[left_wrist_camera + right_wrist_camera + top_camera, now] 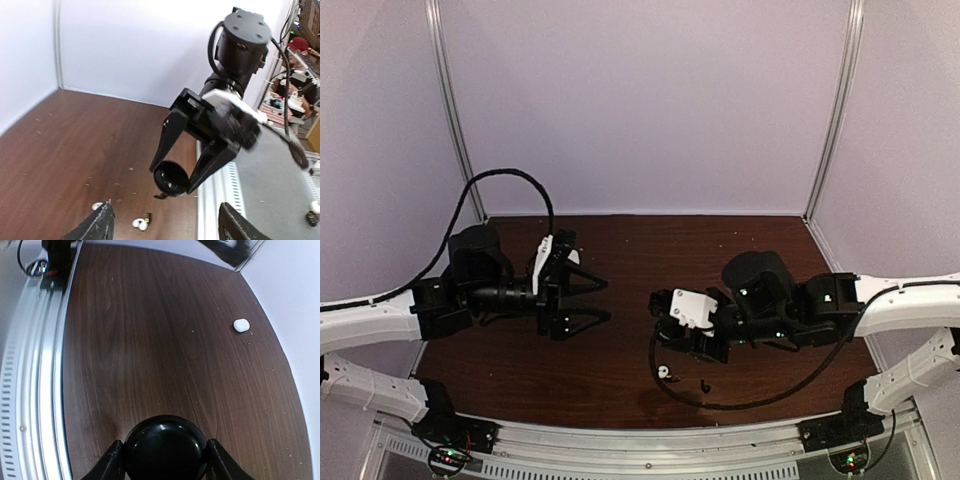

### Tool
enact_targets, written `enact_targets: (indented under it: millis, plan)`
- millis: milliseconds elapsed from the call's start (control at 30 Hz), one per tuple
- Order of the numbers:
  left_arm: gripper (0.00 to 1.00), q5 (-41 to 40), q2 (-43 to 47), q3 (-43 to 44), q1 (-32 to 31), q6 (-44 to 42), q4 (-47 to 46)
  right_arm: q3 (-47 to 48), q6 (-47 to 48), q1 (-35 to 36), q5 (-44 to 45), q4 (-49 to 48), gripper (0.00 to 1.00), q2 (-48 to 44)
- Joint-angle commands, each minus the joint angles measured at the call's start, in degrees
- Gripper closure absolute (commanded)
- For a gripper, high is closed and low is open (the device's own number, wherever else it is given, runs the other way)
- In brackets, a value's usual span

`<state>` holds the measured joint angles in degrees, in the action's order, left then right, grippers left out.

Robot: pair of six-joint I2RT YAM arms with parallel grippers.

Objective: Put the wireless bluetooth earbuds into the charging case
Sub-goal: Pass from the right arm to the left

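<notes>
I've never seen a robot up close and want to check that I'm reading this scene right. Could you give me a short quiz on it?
1. Choose: what does the right hand hold? A a spoon; B a black round case; C nothing.
2. True or false: the left hand is clamped shut.
3. Fill in: the small white case lies on the ____, touched by neither hand.
Key: 1 B. 2 False, its fingers stand open and empty. 3 table.
</notes>
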<state>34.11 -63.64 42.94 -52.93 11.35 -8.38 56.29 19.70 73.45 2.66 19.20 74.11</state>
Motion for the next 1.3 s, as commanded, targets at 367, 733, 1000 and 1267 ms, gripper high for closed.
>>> enact_targets:
  millis: [367,733,1000,1267]
  plan:
    - [0.32,-38.22,9.49,-0.56,-17.57,-49.25,14.01,-3.15,-29.00,-14.26,-47.78,-10.95,0.68,-2.73]
    - [0.43,-42.29,2.97,2.90,-24.50,-55.38,13.76,-2.99,-43.77,-15.62,-55.53,-16.78,0.69,2.80]
    - [0.46,-38.72,-2.45,5.82,-24.59,-55.95,13.30,-1.79,-45.29,-15.62,-55.33,-14.86,0.69,5.07]
    - [0.53,-35.64,-6.15,9.43,-24.59,-54.55,16.49,-1.32,-46.70,-15.62,-54.86,-14.80,0.69,6.06]
